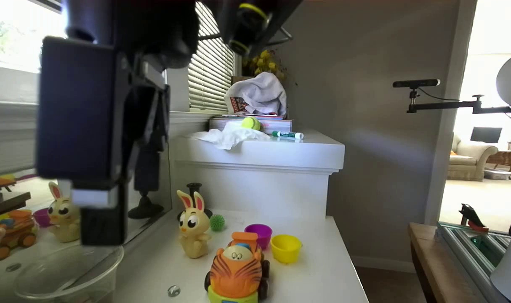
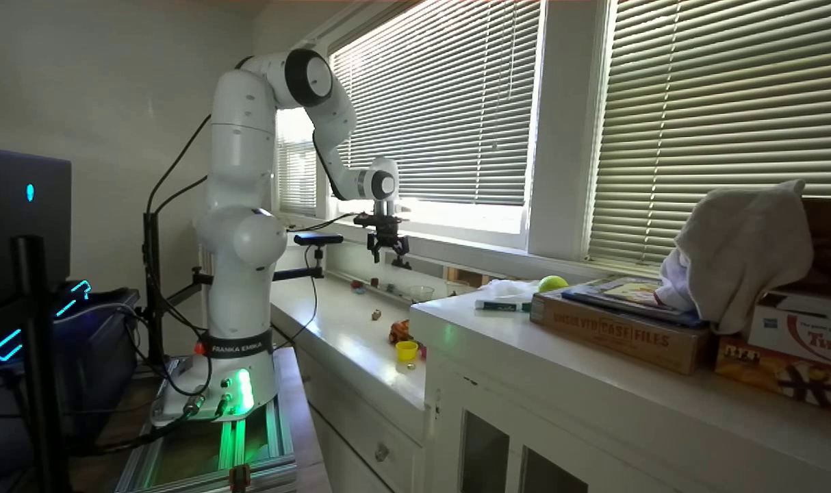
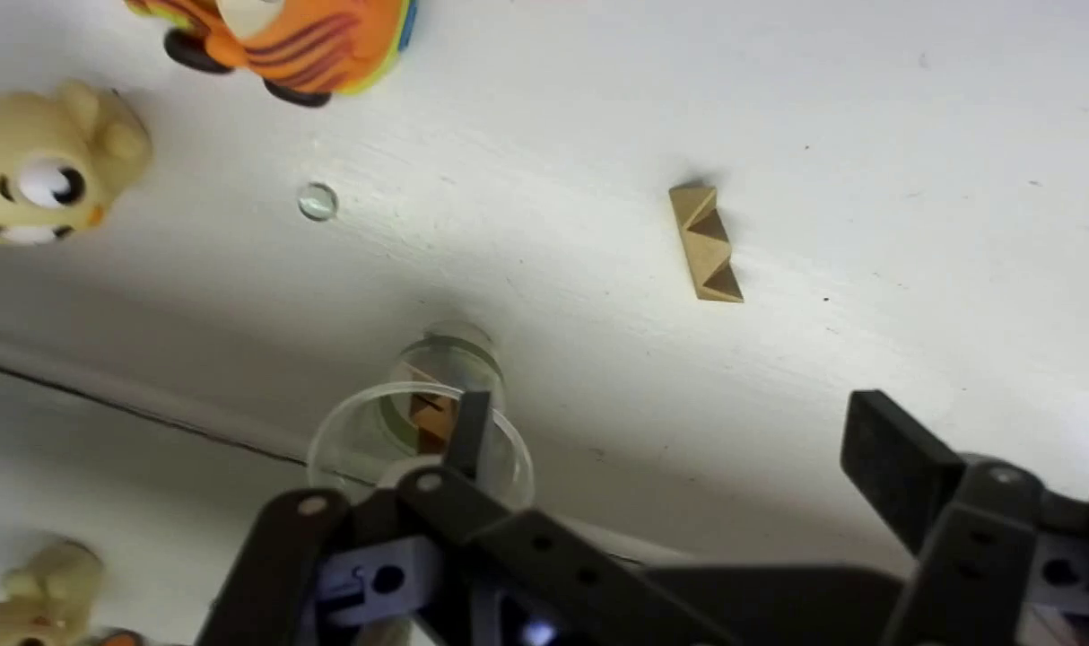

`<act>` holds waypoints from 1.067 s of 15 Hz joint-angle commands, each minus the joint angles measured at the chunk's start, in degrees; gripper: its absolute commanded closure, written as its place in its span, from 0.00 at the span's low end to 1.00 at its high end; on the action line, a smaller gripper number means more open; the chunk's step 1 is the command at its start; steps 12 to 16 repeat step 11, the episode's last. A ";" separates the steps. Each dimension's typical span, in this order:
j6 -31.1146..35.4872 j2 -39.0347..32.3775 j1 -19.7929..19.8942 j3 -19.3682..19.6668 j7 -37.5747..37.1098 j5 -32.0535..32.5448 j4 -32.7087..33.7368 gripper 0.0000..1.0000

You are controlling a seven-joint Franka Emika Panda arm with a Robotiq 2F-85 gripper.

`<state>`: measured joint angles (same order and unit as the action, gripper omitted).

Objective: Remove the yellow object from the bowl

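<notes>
The white counter [image 1: 318, 280] ran below a window with blinds [image 2: 443, 123]. On it stood the clear bowl [image 1: 106, 286], a brown piece [image 3: 430, 414] showing inside, too shaded to say if it was yellow. A yellow cup [image 1: 286, 249] stood well apart from the bowl, just beside the purple cup [image 1: 260, 236] and the car [image 1: 236, 271]; a tan block [image 3: 704, 247] lay loose. The gripper [image 3: 675, 435] hung above the counter, jaws wide apart around nothing; in the wrist view, a finger [image 3: 471, 435] hid part of the bowl.

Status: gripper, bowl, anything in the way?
Gripper open, empty. Brown piece in the bowl, possibly the target; yellow not confirmed. One finger hides part of the bowl in the wrist view.
</notes>
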<state>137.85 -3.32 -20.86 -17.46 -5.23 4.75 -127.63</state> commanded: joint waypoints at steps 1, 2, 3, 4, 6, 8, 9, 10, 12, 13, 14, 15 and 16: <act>-3.28 7.47 1.50 0.38 -7.09 -1.55 -4.67 0.00; -3.86 8.85 2.08 0.60 -7.71 -2.50 -5.39 0.00; -3.55 9.90 2.61 0.86 -7.48 -4.41 -6.05 0.00; -2.99 5.68 2.31 0.13 -6.29 -1.35 -3.02 0.00; -3.10 7.57 3.01 0.44 -6.36 -2.74 -4.23 0.00; -3.12 8.17 3.17 0.46 -6.49 -2.95 -4.68 0.00; -3.12 8.18 3.17 0.45 -6.58 -2.96 -4.76 0.00; -3.12 8.19 3.17 0.45 -6.62 -2.98 -4.84 0.00; -3.12 8.18 3.17 0.45 -6.65 -2.99 -4.89 0.00; -3.12 8.18 3.17 0.45 -6.65 -2.99 -4.89 0.00; -3.12 8.18 3.17 0.45 -6.65 -2.99 -4.89 0.00; -3.12 8.18 3.17 0.45 -6.65 -2.99 -4.89 0.00; -3.12 8.18 3.17 0.45 -6.65 -2.99 -4.89 0.00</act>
